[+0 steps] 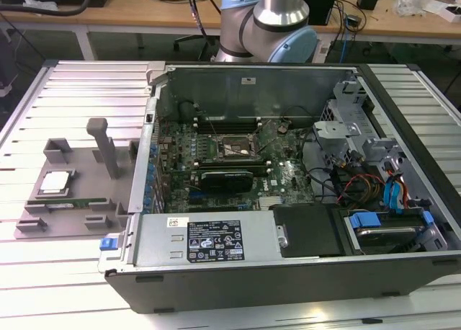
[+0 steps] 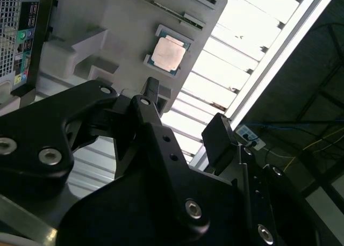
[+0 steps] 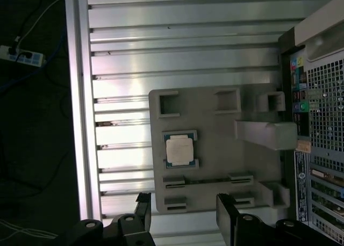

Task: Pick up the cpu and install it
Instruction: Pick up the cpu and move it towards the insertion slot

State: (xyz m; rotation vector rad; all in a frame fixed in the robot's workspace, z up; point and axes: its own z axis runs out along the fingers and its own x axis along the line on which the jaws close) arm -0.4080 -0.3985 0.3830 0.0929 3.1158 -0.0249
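The cpu (image 1: pixel 56 181) is a small square chip with a silvery top. It lies flat in a recess of a grey holder plate (image 1: pixel 83 173), on the slatted table at the exterior view's left. Both wrist views look down on the cpu (image 3: pixel 179 149) (image 2: pixel 168 53) from well above. My gripper (image 3: pixel 184 209) (image 2: pixel 185 117) is part open, with its black fingers (image 3: pixel 226 214) apart and nothing between them. It hangs clear of the plate and touches nothing. The black socket frame (image 1: pixel 232 148) sits on the motherboard inside the open computer case (image 1: pixel 288 265).
A grey upright post (image 1: pixel 106 146) and several raised brackets stand on the holder plate (image 3: pixel 215 165). The case's wall (image 3: pixel 317 95) borders the plate. The long black graphics card (image 1: pixel 227 179) lies below the socket. The arm's base (image 1: pixel 277 20) stands behind the case. Cables and drive bays fill the case's right.
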